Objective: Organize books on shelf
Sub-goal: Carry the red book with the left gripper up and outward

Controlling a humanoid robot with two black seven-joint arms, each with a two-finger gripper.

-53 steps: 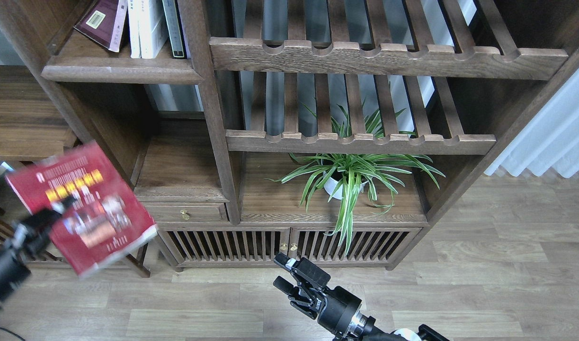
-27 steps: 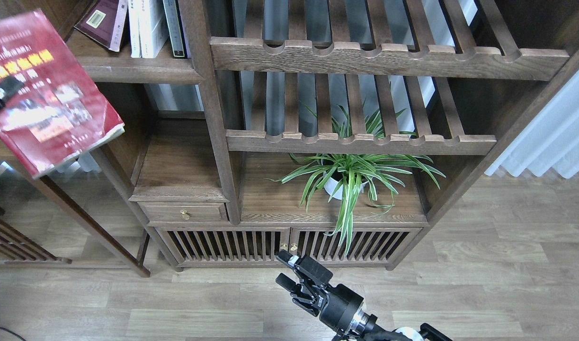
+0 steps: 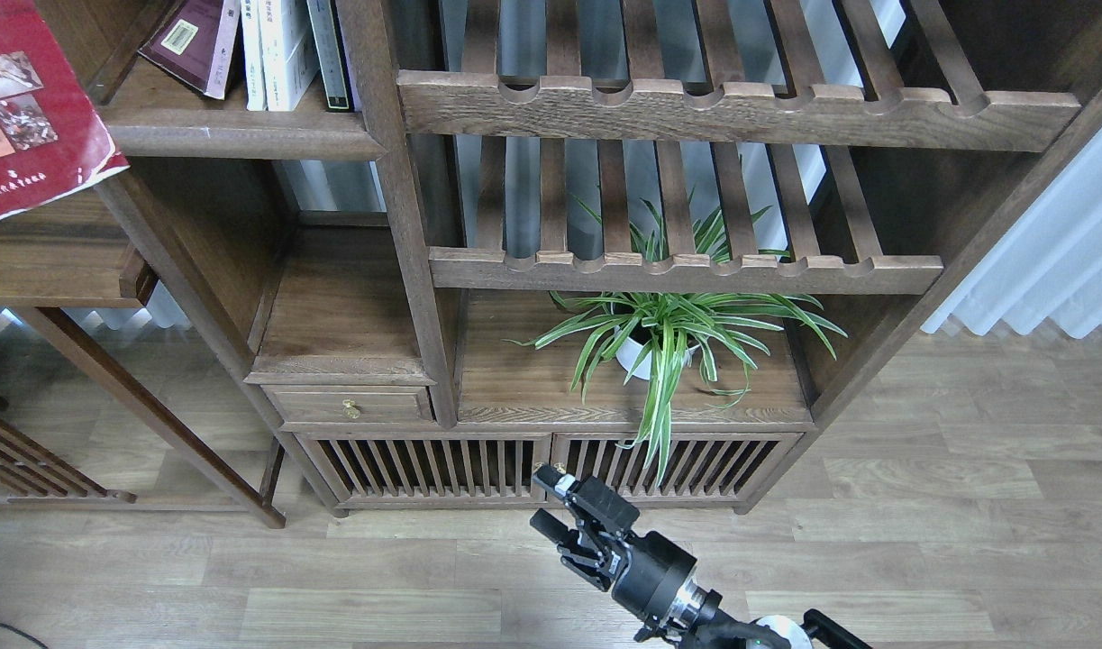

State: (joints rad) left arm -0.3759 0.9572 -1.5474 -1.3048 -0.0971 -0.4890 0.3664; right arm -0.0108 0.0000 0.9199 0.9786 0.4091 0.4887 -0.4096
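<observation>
You are partway through, as far as this view lets you judge. The maroon book [image 3: 193, 41] already sits on the shelf [image 3: 235, 135], leaning with its lower edge on the board, just beside a few thin white volumes [image 3: 280, 50] and a dark-spined volume [image 3: 330, 54] standing upright near the post. The red book [image 3: 28, 108] is not yet shelved: you see only its lower part at the upper left edge of the view, cover with photos facing you, up at about the height of the shelf and to the left of its front lip, apart from the other volumes. Your left end effector is out of view, so you cannot tell from here how it grips that book or whether it does; the book hanging tilted in the air suggests something off-frame holds it. Your right end effector [image 3: 551, 505] hovers low over the floor in front of the slatted cabinet doors [image 3: 442, 464], its two fingers parted and holding nothing. No yellow-green book shows anywhere in the view. What is left, in your reckoning: bring the red book across onto the board next to the maroon one, stand it up, and then deal with the third. The spider plant [image 3: 668, 333] on the lower surface is well clear of all this.
</observation>
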